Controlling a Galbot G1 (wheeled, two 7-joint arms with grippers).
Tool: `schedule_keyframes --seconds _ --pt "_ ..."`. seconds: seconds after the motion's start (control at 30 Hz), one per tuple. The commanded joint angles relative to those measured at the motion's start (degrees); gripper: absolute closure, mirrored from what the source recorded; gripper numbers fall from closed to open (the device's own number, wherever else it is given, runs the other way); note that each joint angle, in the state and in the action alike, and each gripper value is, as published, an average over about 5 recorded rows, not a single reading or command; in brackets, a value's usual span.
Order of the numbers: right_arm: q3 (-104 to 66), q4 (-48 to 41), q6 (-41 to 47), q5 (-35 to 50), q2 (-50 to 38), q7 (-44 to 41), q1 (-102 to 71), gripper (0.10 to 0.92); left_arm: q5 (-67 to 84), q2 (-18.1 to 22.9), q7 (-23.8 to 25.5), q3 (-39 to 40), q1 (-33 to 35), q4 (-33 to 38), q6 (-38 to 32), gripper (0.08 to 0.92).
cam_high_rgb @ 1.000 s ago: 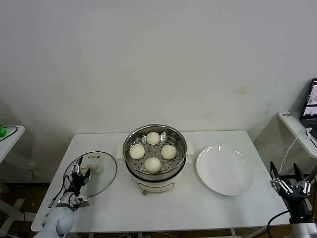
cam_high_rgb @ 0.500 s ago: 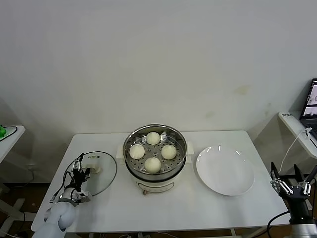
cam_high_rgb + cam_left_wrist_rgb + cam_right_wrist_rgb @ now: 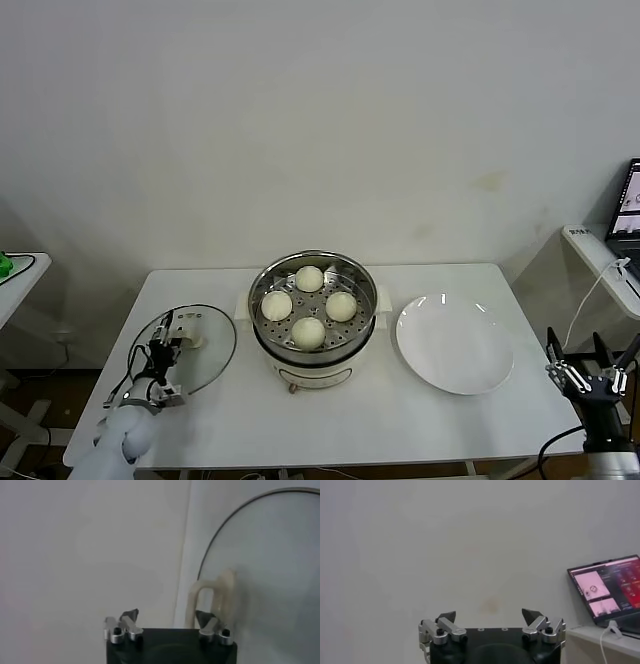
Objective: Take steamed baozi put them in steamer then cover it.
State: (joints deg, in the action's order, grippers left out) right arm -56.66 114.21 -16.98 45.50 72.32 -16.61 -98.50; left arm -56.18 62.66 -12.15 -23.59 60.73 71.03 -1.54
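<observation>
Already the loading part looks finished: four steamed baozi [image 3: 309, 305] sit on the perforated tray inside the steamer [image 3: 313, 312], which stands at the middle of the counter [image 3: 400, 405], and the white plate [image 3: 455, 343] just to its right is bare. What is left, as I judge it, is the covering. The cover [image 3: 190, 350] lies flat on the counter to the left of the steamer, apart from it, with its cream-white bar handle [image 3: 212, 597] on top. The left gripper [image 3: 161, 358] is down at that cover, at the handle. In the left wrist view its jaws still stand wide, just starting to close; one fingertip [image 3: 204, 616] sits right at the foot of the handle loop and the other fingertip [image 3: 130, 615] lies off to the handle's far side, so the gripper seems to straddle the handle. Whether the pads are actually pressing on it I cannot tell, and the cover shows no sign of being lifted off the counter. The right gripper [image 3: 592, 375] waits off the counter's right edge, near the front corner, with its jaws spread wide and nothing between them; its own wrist view shows only the wall and a laptop [image 3: 607, 590] beyond.
</observation>
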Motion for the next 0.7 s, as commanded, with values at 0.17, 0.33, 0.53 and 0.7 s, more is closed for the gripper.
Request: schedule_keyframes --seconds 0.17,0.33,0.53,0.7 --pt "-0.1 -0.1 -0.2 0.4 -0.1 0.1 0.1 0.203 -4.3 1.3 -2.7 -0.6 -0.8 -2.5 -1.3 0.605" --pt "-0.1 -0.1 -0.3 0.5 -0.1 0.0 0.2 0.203 -6.7 2.1 -4.7 -1.4 -0.6 -2.8 -2.4 0.752" --pt "0.0 -0.2 -0.4 0.6 -0.1 0.0 0.5 0.202 -12.1 2.9 -7.1 -3.6 1.1 -0.5 -2.4 0.867" --pt "0.0 -0.2 -0.2 -0.3 -0.2 0.7 0.8 0.203 -16.0 2.8 -8.1 -6.0 3.8 5.6 -0.3 0.867"
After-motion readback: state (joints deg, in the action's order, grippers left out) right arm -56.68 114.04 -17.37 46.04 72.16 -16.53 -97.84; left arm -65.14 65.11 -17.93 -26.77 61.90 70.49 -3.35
